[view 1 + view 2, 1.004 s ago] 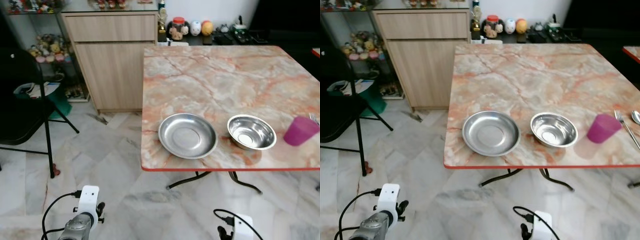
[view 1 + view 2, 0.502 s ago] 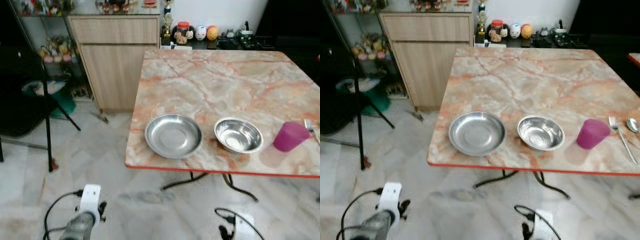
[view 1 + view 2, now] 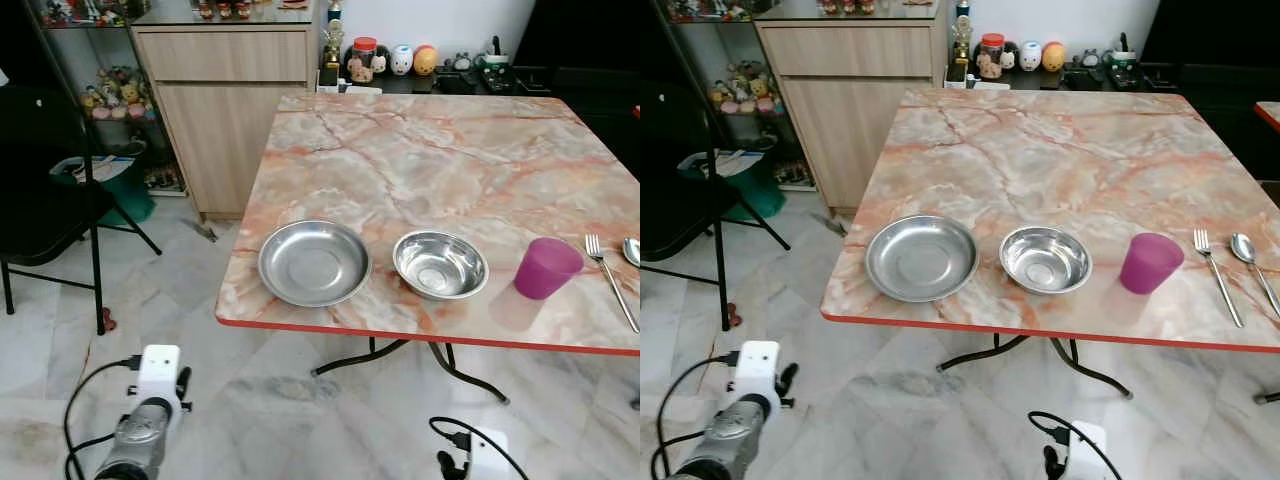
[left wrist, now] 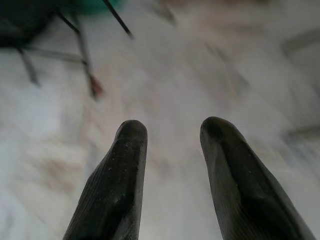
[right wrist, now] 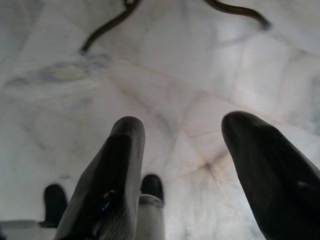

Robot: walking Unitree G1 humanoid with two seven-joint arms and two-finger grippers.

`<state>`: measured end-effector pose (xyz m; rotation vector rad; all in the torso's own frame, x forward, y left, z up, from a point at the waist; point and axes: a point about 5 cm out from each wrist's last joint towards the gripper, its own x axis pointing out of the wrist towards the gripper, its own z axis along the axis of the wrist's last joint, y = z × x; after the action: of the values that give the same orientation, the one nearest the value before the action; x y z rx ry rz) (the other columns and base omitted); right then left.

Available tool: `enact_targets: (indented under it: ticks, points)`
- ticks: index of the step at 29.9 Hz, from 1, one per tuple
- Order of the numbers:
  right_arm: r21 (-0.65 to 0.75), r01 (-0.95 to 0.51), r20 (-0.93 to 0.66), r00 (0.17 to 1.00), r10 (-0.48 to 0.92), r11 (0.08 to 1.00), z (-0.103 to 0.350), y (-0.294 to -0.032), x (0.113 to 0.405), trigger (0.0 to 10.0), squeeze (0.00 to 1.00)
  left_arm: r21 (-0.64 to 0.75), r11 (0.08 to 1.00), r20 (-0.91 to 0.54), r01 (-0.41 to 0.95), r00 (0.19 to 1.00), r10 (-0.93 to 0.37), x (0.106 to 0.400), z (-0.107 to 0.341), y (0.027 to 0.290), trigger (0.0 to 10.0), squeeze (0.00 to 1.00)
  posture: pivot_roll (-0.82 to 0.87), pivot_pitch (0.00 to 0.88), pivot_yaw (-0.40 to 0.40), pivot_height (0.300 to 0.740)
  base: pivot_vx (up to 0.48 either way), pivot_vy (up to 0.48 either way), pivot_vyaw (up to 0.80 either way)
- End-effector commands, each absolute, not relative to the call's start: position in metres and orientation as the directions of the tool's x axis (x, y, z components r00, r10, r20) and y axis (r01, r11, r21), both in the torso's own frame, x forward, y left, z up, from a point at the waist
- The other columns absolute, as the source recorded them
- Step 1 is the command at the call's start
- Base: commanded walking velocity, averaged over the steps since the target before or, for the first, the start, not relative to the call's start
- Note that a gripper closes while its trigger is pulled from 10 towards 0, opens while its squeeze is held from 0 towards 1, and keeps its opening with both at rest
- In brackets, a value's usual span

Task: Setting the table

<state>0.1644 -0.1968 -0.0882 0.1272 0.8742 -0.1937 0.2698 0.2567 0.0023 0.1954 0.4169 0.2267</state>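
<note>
Along the near edge of the marble bench [image 3: 1060, 150] sit a steel plate [image 3: 921, 257] toward the near left corner, then a steel bowl [image 3: 1045, 259] just beside it, a purple cup [image 3: 1149, 262], a fork [image 3: 1217, 263] and a spoon [image 3: 1250, 257] toward the right edge. Both arms hang low above the floor [image 3: 280, 400]: the left pincer [image 4: 170, 135] has its fingers apart and empty, and so does the right pincer [image 5: 182, 135].

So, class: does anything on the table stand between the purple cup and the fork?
Nothing visible does. The purple cup and fork lie side by side on the marble table, with bare tabletop between them.
</note>
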Motion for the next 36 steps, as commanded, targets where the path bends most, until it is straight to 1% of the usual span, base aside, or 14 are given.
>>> enact_targets:
  ticks: [1, 2, 3, 6, 7, 10, 14, 19, 27, 31, 32, 33, 34, 36]
  points:
    - [0.024, 0.222, -0.774, 0.621, -0.122, 0.975, -0.088, -0.2, 0.163, 10.0, 0.0, 0.26, 0.931, -0.222, -0.257, 0.922, 0.317, 0.282, 0.028, 0.27, 10.0, 0.0, 0.08, 0.0, -0.018, 0.74, 0.0, 0.0, 0.0]
    - [0.024, 0.222, -0.774, 0.621, -0.122, 0.975, -0.088, -0.2, 0.163, 10.0, 0.0, 0.26, 0.931, -0.222, -0.257, 0.922, 0.317, 0.282, 0.028, 0.27, 10.0, 0.0, 0.08, 0.0, -0.018, 0.74, 0.0, 0.0, 0.0]
    - [0.024, 0.219, -0.774, 0.622, -0.121, 0.975, -0.088, -0.2, 0.163, 10.0, 0.0, 0.278, 0.918, -0.113, -0.282, 0.94, 0.323, 0.291, 0.047, 0.274, 10.0, 0.0, 0.08, 0.0, -0.019, 0.74, 0.0, 0.0, 0.0]
    - [0.024, 0.217, -0.774, 0.622, -0.119, 0.976, -0.089, -0.2, 0.163, 10.0, 0.0, 0.273, 0.914, 0.025, -0.3, 0.952, 0.305, 0.307, 0.076, 0.274, 10.0, 0.0, 0.08, 0.0, -0.02, 0.74, 0.0, 0.0, 0.0]
    - [0.023, 0.216, -0.774, 0.622, -0.119, 0.976, -0.089, -0.2, 0.162, 10.0, 0.0, 0.271, 0.918, 0.111, -0.289, 0.957, 0.269, 0.318, 0.097, 0.27, 10.0, 0.0, 0.08, 0.0, -0.021, 0.74, 0.0, 0.0, 0.0]
    - [0.023, 0.215, -0.774, 0.621, -0.118, 0.976, -0.089, -0.2, 0.162, 10.0, 0.0, 0.241, 0.941, 0.219, -0.236, 0.958, 0.184, 0.335, 0.127, 0.255, 10.0, 0.0, 0.07, 0.0, -0.017, 0.74, 0.0, 0.0, 0.0]
    - [0.022, 0.215, -0.774, 0.622, -0.119, 0.976, -0.089, -0.2, 0.162, 10.0, 0.0, 0.183, 0.983, 0.248, -0.024, 0.968, -0.023, 0.349, 0.144, 0.214, 10.0, 0.0, 0.07, 0.0, -0.011, 0.74, 0.0, 0.0, 0.0]
    - [0.023, 0.219, -0.774, 0.621, -0.122, 0.975, -0.089, -0.2, 0.161, 10.0, 0.0, 0.122, 0.991, 0.244, 0.053, 0.966, -0.082, 0.344, 0.134, 0.182, 10.0, 0.0, 0.06, 0.0, -0.003, 0.74, 0.0, 0.0, 0.0]
    - [0.021, 0.22, -0.777, 0.618, -0.123, 0.975, -0.09, -0.2, 0.159, 10.0, 0.0, 0.103, 0.987, 0.19, 0.124, 0.972, -0.141, 0.337, 0.121, 0.164, 10.0, 0.0, 0.06, 0.0, -0.007, 0.74, 0.0, 0.0, 0.0]
    - [0.021, 0.22, -0.775, 0.62, -0.123, 0.975, -0.089, -0.199, 0.161, 10.0, 0.0, 0.034, 0.986, 0.153, 0.162, 0.974, -0.165, 0.337, 0.121, 0.16, 10.0, 0.0, 0.07, 0.0, -0.006, 0.74, 0.0, 0.0, 0.0]
    - [0.022, 0.22, -0.774, 0.621, -0.122, 0.975, -0.089, -0.199, 0.161, 10.0, 0.0, 0.036, 0.986, 0.155, 0.162, 0.974, -0.166, 0.337, 0.121, 0.16, 10.0, 0.18, 0.07, 0.0, -0.006, 0.74, 0.0, 0.0, 0.0]
    - [0.023, 0.219, -0.774, 0.622, -0.121, 0.975, -0.089, -0.198, 0.162, 10.0, 0.0, 0.046, 0.986, 0.155, 0.16, 0.974, -0.165, 0.337, 0.122, 0.161, 10.0, 0.18, 0.07, 0.0, -0.005, 0.74, 0.0, 0.0, 0.0]
    - [0.026, 0.217, -0.773, 0.624, -0.119, 0.976, -0.089, -0.197, 0.162, 10.0, 0.0, 0.077, 0.985, 0.154, 0.155, 0.974, -0.165, 0.337, 0.122, 0.161, 10.0, 0.0, 0.07, 0.0, -0.004, 0.74, 0.0, 0.0, 0.0]
    - [0.027, 0.217, -0.772, 0.624, -0.118, 0.976, -0.089, -0.197, 0.162, 10.0, 0.0, 0.084, 0.986, 0.155, 0.145, 0.975, -0.156, 0.336, 0.122, 0.162, 10.0, 0.0, 0.06, 0.0, -0.002, 0.74, 0.0, 0.0, 0.0]
